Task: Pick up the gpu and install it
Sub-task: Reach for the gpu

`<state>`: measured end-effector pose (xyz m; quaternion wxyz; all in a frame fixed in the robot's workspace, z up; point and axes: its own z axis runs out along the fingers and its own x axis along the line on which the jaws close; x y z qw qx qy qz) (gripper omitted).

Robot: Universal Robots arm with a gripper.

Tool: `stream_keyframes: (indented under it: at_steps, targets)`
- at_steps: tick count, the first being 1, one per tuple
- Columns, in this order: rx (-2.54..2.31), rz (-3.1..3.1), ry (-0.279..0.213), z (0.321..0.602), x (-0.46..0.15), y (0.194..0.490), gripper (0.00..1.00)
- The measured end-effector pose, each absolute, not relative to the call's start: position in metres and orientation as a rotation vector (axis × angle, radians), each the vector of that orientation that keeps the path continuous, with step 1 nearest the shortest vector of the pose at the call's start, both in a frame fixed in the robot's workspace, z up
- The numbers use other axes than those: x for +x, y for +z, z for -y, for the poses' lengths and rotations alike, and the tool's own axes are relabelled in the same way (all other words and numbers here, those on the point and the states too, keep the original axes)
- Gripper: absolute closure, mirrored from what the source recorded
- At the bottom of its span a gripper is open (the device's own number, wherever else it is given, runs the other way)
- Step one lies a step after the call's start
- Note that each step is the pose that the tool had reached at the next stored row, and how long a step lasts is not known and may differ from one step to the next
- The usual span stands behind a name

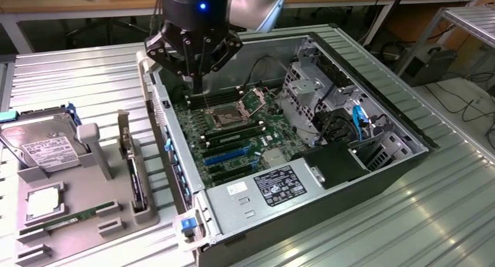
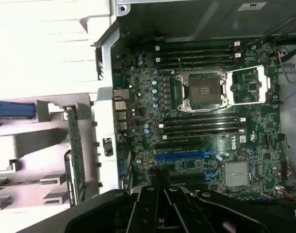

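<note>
The gpu [image 1: 133, 173] stands on edge in a slot of the grey holder [image 1: 85, 209] at the exterior view's left, its silver end bracket [image 1: 123, 132] sticking up; it is a thin green card seen edge-on. In the wrist view the gpu [image 2: 75, 155] lies beside the case wall. My gripper [image 1: 197, 87] hangs over the back part of the open computer case [image 1: 386, 163], above the motherboard [image 1: 232, 145], well away from the gpu. Its fingers are pressed together with nothing between them. In the wrist view the gripper [image 2: 162, 187] appears just below the blue expansion slot [image 2: 182, 156].
The holder also carries a silver hard drive [image 1: 43, 145], a processor [image 1: 43, 200] and a narrow RAM stick [image 1: 73, 214]. Inside the case are the open processor socket [image 1: 232, 113], drive cages [image 1: 309, 87], cables [image 1: 360, 119] and a power supply [image 1: 270, 186]. Everything rests on a ribbed metal table [image 1: 433, 220].
</note>
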<state>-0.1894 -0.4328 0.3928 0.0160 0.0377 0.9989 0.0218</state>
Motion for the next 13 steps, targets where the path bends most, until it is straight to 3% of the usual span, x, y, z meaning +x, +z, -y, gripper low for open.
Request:
stream_keyframes:
  at_steps: [13]
  targets:
    - [0.117, -3.107, 0.067, 0.445, -0.266, 0.374, 0.89]
